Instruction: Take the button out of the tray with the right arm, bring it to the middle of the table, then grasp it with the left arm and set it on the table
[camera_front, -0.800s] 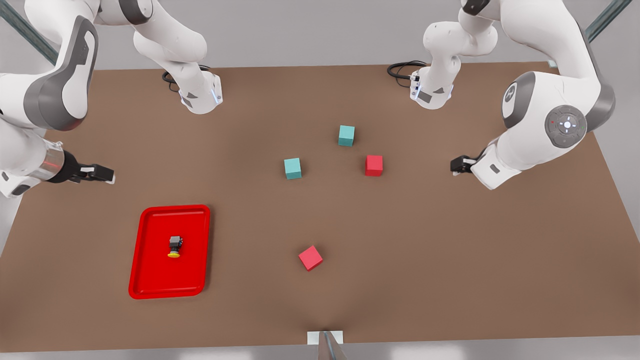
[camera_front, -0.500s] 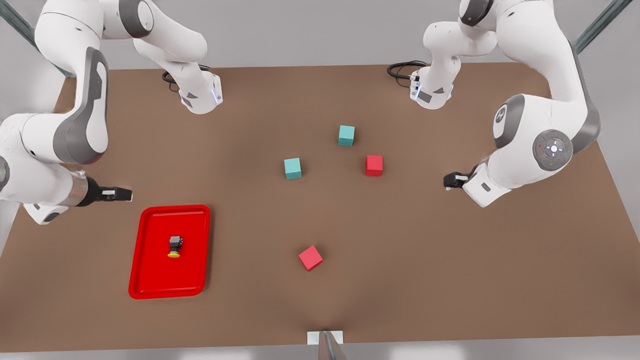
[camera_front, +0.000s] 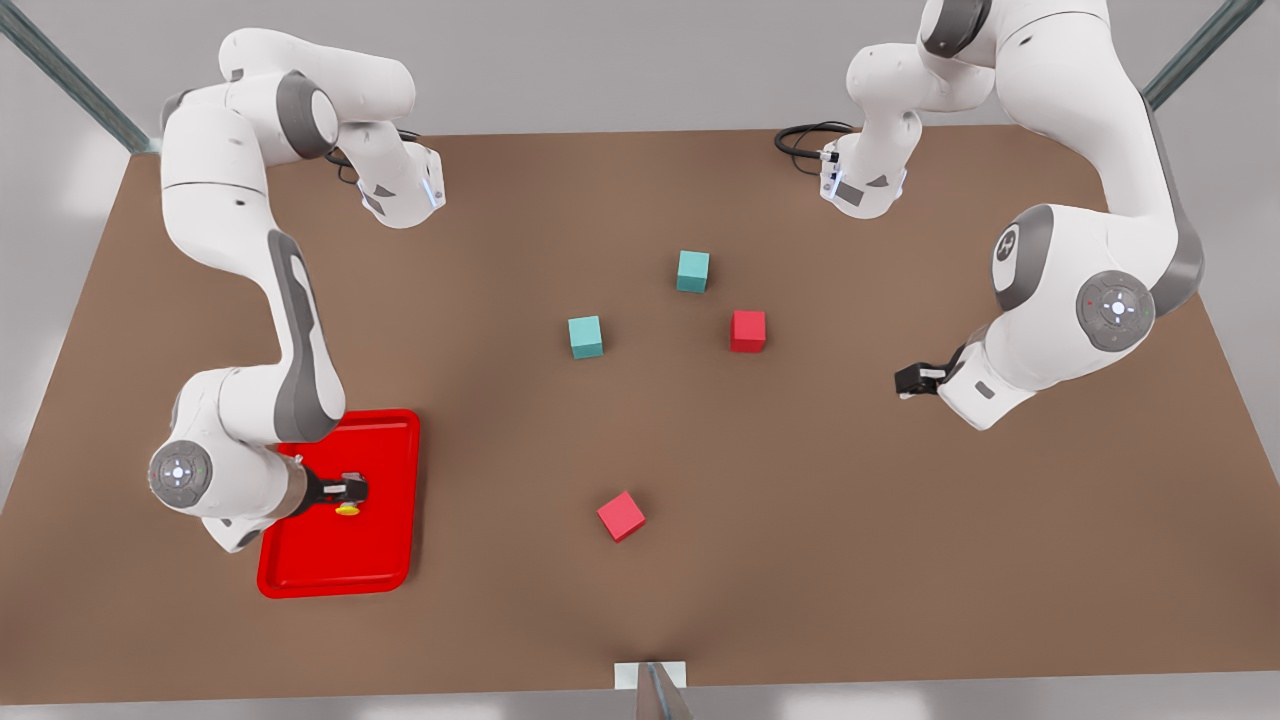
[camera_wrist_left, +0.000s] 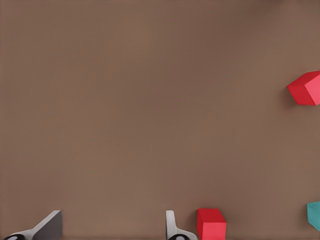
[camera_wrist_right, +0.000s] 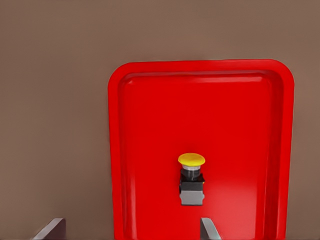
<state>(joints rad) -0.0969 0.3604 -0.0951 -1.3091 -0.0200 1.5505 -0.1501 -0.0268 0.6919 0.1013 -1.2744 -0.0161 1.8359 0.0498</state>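
The button (camera_front: 348, 509) lies on its side in the glossy red tray (camera_front: 340, 560) at the front view's left, its yellow cap toward the table's near edge. My right gripper (camera_front: 346, 489) hovers over the tray right above the button's dark body. In the right wrist view the button (camera_wrist_right: 192, 177) lies in the tray (camera_wrist_right: 150, 150), and the right gripper (camera_wrist_right: 131, 232) is open with nothing between its fingers. My left gripper (camera_front: 906, 381) hangs open over bare table (camera_front: 800, 560) at the front view's right; in the left wrist view the left gripper (camera_wrist_left: 110, 230) holds nothing.
Two teal cubes (camera_front: 692, 271) (camera_front: 585, 337) and a red cube (camera_front: 747, 330) stand mid-table, and another red cube (camera_front: 621, 516) sits nearer the front edge. The left wrist view shows red cubes (camera_wrist_left: 306, 88) (camera_wrist_left: 211, 223) and a teal cube (camera_wrist_left: 315, 214). Both arm bases stand at the far edge.
The right arm swung from behind the tray to over it, bringing its gripper above the button. The left arm shifted slightly toward the near edge. The button and cubes stayed put.
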